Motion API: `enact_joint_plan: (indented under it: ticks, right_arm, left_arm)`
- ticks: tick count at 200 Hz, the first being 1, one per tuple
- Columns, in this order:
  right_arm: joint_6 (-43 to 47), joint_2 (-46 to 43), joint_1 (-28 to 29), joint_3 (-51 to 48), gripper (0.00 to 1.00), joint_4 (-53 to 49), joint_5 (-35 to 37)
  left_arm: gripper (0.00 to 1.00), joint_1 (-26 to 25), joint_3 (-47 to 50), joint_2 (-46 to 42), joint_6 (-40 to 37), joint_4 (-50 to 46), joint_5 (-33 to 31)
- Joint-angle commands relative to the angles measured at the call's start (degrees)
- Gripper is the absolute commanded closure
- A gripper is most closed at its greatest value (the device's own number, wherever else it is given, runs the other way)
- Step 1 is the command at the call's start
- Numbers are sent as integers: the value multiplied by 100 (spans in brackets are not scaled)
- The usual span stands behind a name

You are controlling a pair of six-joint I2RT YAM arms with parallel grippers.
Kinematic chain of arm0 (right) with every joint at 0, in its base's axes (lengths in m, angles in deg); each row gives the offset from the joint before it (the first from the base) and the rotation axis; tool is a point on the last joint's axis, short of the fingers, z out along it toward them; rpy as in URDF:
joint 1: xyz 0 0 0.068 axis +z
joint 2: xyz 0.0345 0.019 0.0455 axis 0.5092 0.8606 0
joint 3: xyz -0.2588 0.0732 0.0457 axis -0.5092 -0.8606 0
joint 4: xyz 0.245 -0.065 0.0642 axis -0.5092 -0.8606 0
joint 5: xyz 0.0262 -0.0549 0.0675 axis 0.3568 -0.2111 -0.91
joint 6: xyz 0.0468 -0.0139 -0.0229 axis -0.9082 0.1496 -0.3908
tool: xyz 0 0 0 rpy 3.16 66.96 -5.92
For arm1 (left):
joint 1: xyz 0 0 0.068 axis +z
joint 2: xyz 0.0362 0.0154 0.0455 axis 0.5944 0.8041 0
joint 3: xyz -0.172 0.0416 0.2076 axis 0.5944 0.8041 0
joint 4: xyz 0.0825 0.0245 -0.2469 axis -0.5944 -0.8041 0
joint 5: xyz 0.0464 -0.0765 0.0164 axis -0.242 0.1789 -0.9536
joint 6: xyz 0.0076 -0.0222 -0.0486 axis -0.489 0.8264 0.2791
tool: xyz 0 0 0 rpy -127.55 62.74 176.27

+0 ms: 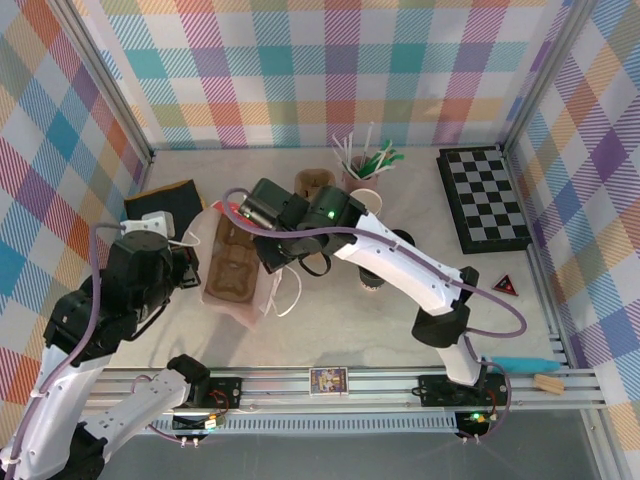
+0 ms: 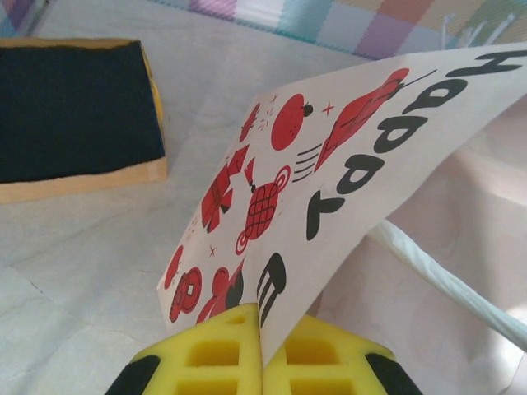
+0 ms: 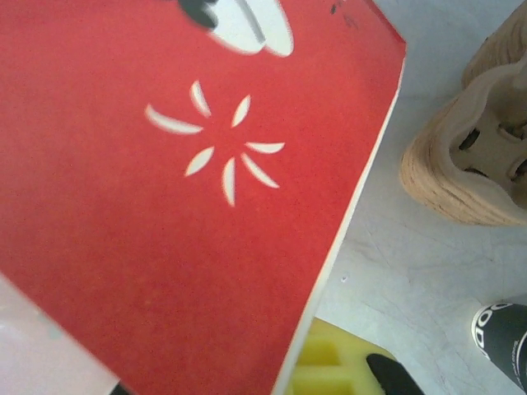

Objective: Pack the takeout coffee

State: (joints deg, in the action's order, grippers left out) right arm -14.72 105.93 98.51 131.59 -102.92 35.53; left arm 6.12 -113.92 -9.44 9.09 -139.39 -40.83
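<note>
a: in the paper bag (image 1: 250, 302), left of centre from above?
b: a brown cup carrier (image 1: 228, 265), seen through the open mouth.
a: takeout coffee (image 1: 372, 278)?
b: outside the bag, right of centre on the table, partly under the right arm.
a: fingers?
b: left gripper (image 2: 262, 346) pinched on the bag's printed white edge; right gripper (image 3: 300, 374) closed on its red panel.
a: added by the wrist views?
b: red drawings, black lettering, a carrier stack (image 3: 473, 140) at right.

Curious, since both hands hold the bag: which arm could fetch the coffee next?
Probably the right: the coffee sits near the right hand; the left hand pinches the bag on its far side.
</note>
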Motion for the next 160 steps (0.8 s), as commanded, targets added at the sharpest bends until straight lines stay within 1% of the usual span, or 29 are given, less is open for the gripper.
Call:
enact_joint_plan:
  ticks: [1,11,18,24,30,39,45,49,54,61,70,75,82,89,94,97,102,108,113,120,124,128,132,135,141,150,160]
  right_arm:
    - [147,263,-5,540,100,-153,-77]
    - [246,593,49,1657,100,-543,117]
    - [300,634,81,1930,100,-525,233]
    - [310,513,76,1692,100,-322,258]
    - [322,291,60,1148,100,14,226]
    - [316,-33,-33,-16,100,541,-41]
    - [213,-97,-150,-344,100,667,-329]
    - [136,-50,-212,-294,100,548,-506]
    - [74,80,-223,75,100,289,-543]
    - [94,296,-165,724,100,-88,-362]
    - [203,440,-79,1210,100,-299,-103]
    - [240,418,-75,1157,100,-257,-40]
    - [262,313,-118,629,100,-65,-59]
    - [286,247,-247,177,100,150,-438]
    - [224,334,-359,251,100,51,-797]
    - [151,447,-406,520,100,-117,-931]
    - [65,651,-400,1150,100,-476,-923]
    - [85,848,-331,1811,100,-761,-732]
    - [180,903,-245,2046,100,-798,-520]
    - [274,794,-194,1756,100,-644,-308]
    - [287,661,-222,1294,100,-467,-300]
    - [282,513,-297,752,100,-228,-436]
    - [245,415,-419,333,100,-57,-741]
    - [194,397,-515,199,100,-21,-1011]
    - [25,491,-669,266,100,-195,-1334]
    - [-28,712,-678,1054,100,-667,-1234]
    - [100,867,-644,1569,100,-892,-1118]
  left_arm:
    - [100,-33,381,-180,-96,245,69]
    - [100,-33,-52,-71,-206,318,67]
    - [100,-25,-387,80,-281,299,-10]
    - [100,-32,-521,184,-335,302,-51]
    - [100,-33,-450,233,-340,282,-79]
    - [100,-33,-41,210,-209,218,-86]
    - [100,-33,246,131,-18,224,5]
    - [100,-28,361,64,75,237,131]
    - [100,-32,371,4,169,271,336]
    - [100,-33,250,-33,331,270,499]
    - [100,-33,110,-51,441,192,405]
    - [100,-28,119,-49,413,118,308]
    - [100,-32,245,-78,357,24,87]
    - [100,-33,317,-103,327,-14,-36]
    - [100,-30,206,-91,248,24,11]
    - [100,-31,89,-54,203,64,66]
    - [100,-31,-163,38,143,70,94]
    - [100,-33,-470,181,98,-13,48]
    - [100,-33,-586,255,79,-85,-20]
    - [100,-30,-417,271,35,-114,-61]
    - [100,-32,-188,263,33,-130,-65]
    - [100,-25,65,256,108,-201,-66]
    - [100,-11,256,263,230,-285,-1]
    - [100,0,355,267,306,-330,141]
    - [100,13,419,259,396,-285,533]
    - [100,12,328,217,549,-106,966]
    - [100,14,160,198,808,-96,971]
